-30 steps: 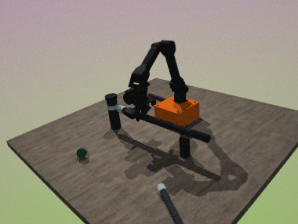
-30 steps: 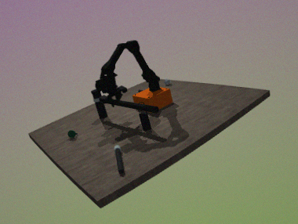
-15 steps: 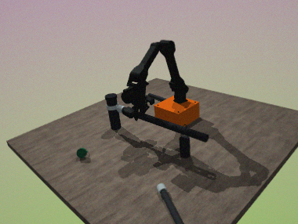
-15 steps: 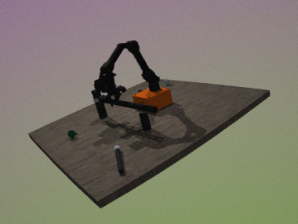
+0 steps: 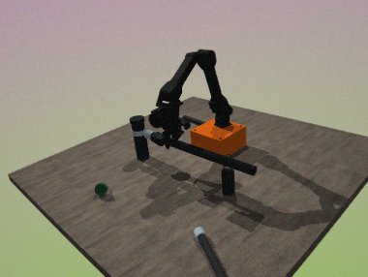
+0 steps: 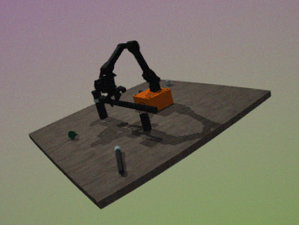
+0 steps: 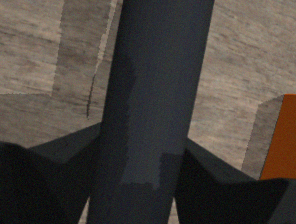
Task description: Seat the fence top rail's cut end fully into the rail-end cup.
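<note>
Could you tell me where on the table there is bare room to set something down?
Bare wood lies between the green ball and the spare rod, and right of the orange base. It is crowded around the big post, gripper, rail and short post.

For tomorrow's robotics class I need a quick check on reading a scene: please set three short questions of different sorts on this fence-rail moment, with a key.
1. True or false: the gripper is shut on the top rail.
2. Multiple choice: where does the pale brace band sit on the big post? A) at its foot B) near its top C) lying on the table
3. Fill in: the arm stands on an ______ base.

Key: 1 true; 2 B; 3 orange.
</note>
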Robot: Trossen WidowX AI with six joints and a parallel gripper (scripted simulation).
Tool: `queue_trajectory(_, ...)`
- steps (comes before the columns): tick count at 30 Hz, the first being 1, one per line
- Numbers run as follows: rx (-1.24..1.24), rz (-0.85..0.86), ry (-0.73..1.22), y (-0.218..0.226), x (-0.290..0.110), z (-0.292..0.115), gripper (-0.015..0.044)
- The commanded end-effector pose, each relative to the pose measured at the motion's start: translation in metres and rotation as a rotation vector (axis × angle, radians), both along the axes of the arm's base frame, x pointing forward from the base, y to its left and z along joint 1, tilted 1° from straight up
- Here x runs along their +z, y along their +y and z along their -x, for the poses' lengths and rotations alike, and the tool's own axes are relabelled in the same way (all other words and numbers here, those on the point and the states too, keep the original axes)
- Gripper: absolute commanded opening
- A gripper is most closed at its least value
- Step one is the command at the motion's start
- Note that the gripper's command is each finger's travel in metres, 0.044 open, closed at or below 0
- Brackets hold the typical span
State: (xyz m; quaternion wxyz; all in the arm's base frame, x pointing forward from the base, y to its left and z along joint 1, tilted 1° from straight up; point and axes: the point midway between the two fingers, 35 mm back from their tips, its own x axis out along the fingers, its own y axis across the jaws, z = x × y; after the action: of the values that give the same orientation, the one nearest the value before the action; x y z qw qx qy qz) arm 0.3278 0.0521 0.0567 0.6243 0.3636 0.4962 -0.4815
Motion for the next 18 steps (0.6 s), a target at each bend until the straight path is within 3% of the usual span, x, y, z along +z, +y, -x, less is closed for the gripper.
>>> queue_trajectory(1, 0.0, 0.0, -0.001, 0.0, 0.0, 0.0, 0.0026)
queue_trajectory(16, 0.0, -0.002, 0.0, 0.017, 0.017, 0.004, 0.042)
queue_trajectory(18, 0.0, -0.003, 0.0, 0.025, 0.025, 0.006, 0.044)
